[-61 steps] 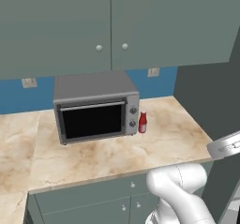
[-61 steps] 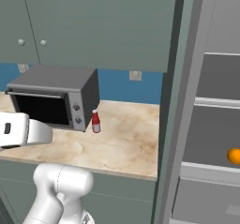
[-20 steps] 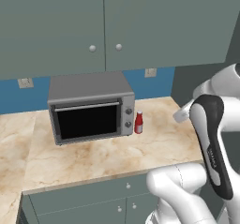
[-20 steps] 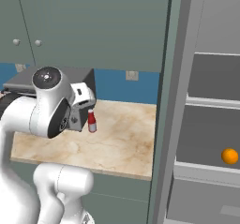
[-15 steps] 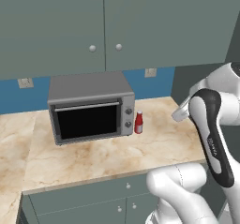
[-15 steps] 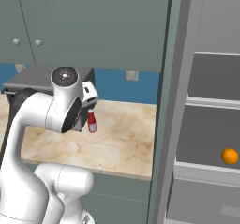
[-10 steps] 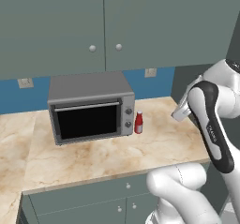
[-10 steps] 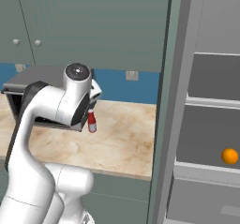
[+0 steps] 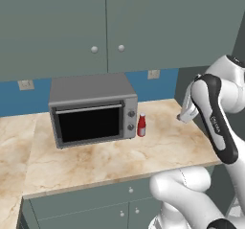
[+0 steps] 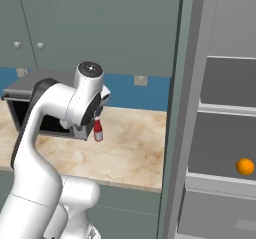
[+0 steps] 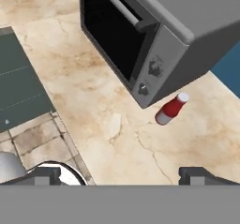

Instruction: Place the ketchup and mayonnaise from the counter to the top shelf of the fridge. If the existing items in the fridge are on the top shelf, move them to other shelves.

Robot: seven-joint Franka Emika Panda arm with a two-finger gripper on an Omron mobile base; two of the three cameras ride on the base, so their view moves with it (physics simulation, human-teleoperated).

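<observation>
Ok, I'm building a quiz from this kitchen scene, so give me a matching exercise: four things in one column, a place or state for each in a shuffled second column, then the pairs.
Things:
1. ketchup
2. toaster oven
3. orange fruit
4. gripper

Places or states:
A. on a lower fridge shelf
B. open, empty, above the counter
C. upright on the counter, right beside the oven's knobs
D. against the blue wall, door shut

Pairs: 1-C, 2-D, 3-A, 4-B

Grey-green wall cabinets (image 9: 105, 27) over a blue backsplash (image 9: 162, 82) — floor perhaps beige tile (image 11: 37, 143).
</observation>
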